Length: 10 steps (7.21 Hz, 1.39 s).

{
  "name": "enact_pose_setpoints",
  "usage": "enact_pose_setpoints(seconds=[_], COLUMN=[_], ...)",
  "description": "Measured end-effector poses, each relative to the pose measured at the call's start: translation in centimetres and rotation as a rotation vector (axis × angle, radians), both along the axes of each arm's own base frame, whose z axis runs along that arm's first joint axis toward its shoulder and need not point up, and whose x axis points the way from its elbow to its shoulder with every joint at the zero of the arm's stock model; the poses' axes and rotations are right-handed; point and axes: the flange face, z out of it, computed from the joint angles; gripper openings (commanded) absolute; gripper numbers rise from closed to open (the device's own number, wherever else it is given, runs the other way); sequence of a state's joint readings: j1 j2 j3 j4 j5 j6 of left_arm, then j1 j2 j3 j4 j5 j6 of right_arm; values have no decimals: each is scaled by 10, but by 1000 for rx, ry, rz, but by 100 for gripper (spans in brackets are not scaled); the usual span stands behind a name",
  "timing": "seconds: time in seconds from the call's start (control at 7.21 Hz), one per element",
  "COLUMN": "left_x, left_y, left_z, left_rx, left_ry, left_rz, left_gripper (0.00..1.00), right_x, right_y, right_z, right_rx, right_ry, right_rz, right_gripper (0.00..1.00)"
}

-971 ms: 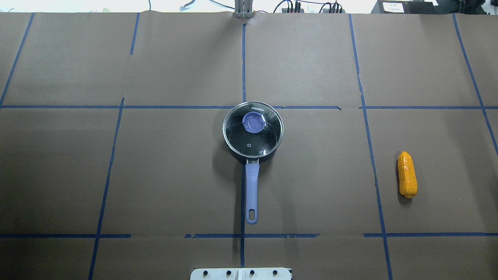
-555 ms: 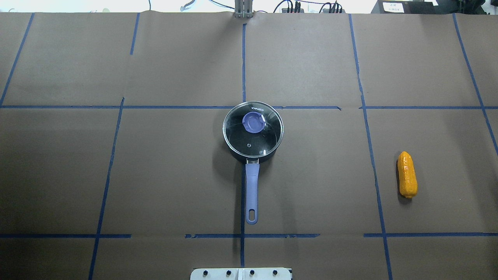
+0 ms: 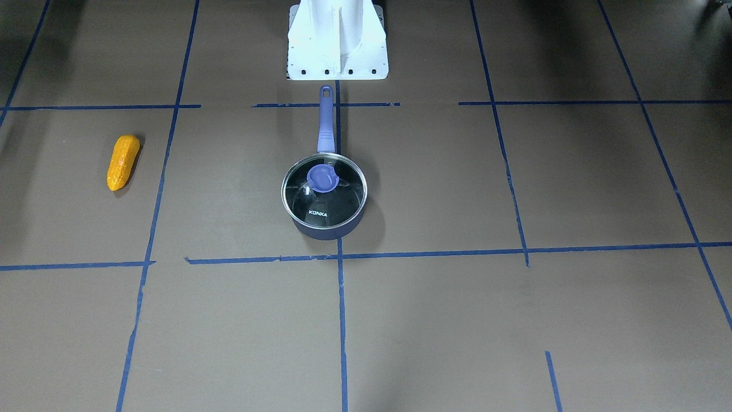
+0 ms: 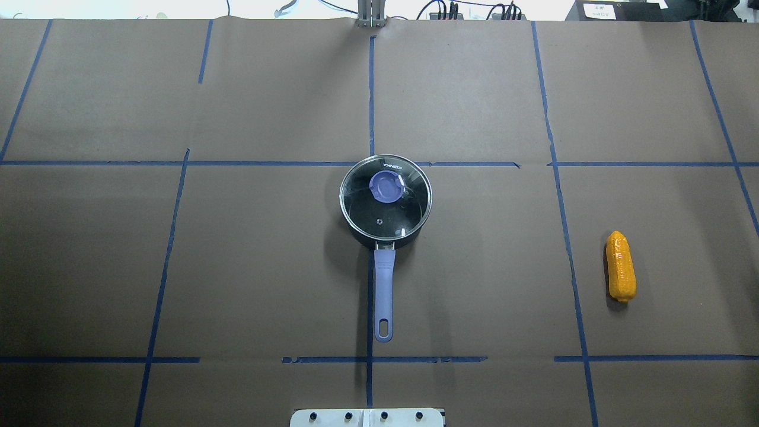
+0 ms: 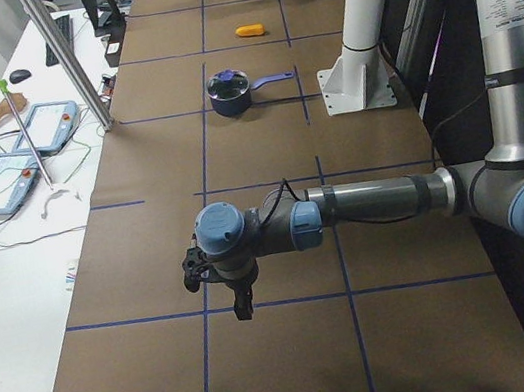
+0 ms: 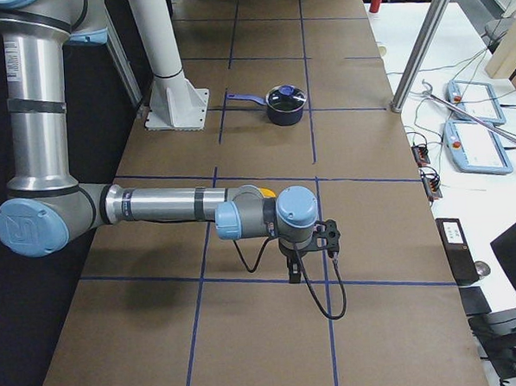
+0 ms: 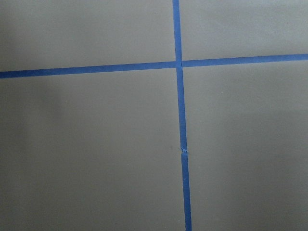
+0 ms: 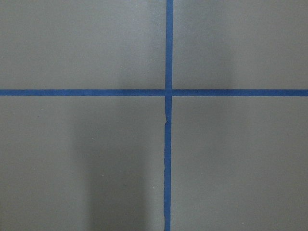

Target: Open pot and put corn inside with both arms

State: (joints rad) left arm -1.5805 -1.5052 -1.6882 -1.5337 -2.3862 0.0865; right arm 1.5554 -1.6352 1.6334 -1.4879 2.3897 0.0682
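The dark navy pot [image 4: 383, 284] stands at the table's middle, its purple-blue handle pointing toward the robot base. The glass KONKA lid [image 4: 385, 207] with a purple knob [image 4: 386, 187] sits on it. The pot also shows in the front view [image 3: 326, 232]. The orange-yellow corn [image 4: 621, 267] lies flat far to the pot's right, and shows in the front view [image 3: 123, 162]. My left gripper [image 5: 240, 301] and right gripper [image 6: 294, 273] hang well above the table's far ends, well away from both. I cannot tell whether either is open or shut.
The white fixed base [image 4: 367, 417] stands just behind the handle's tip. Brown paper with blue tape lines [image 4: 370, 89] covers the table. Both wrist views show only paper and tape. Operator desks with tablets [image 5: 14, 169] flank the far table edge.
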Motion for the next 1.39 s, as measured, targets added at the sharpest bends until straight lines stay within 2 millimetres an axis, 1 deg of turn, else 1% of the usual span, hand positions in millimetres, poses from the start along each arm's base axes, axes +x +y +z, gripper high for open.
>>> enact_pose_setpoints(seconds=[0.14, 0.28, 0.42, 0.55, 0.69, 0.97, 1.11, 1.39], left_x=[1, 5, 16, 40, 72, 150, 193, 286], left_y=[-3, -2, 4, 13, 17, 13, 11, 14], left_z=[-24, -62, -109, -156, -199, -279, -317, -394], left_rx=[16, 20, 12, -6, -25, -62, -83, -117], left_ry=[-2, -3, -2, 5, 19, 66, 83, 60], left_rz=[-4, -19, -38, -53, -67, -75, -74, -61], left_gripper=[100, 100, 100, 100, 100, 100, 100, 100], right_x=[0, 0, 0, 0, 0, 0, -1, -1], right_y=[-1, -2, -3, -5, -6, -8, -8, -8], right_z=[-1, -2, -3, -5, -8, -9, -9, -12], right_rx=[1, 4, 7, 11, 15, 21, 26, 33], right_ry=[1, 3, 2, 2, 1, 3, 2, 0], right_rz=[1, 2, 2, 2, 2, -1, -6, -7], right_gripper=[100, 100, 100, 100, 100, 100, 100, 100])
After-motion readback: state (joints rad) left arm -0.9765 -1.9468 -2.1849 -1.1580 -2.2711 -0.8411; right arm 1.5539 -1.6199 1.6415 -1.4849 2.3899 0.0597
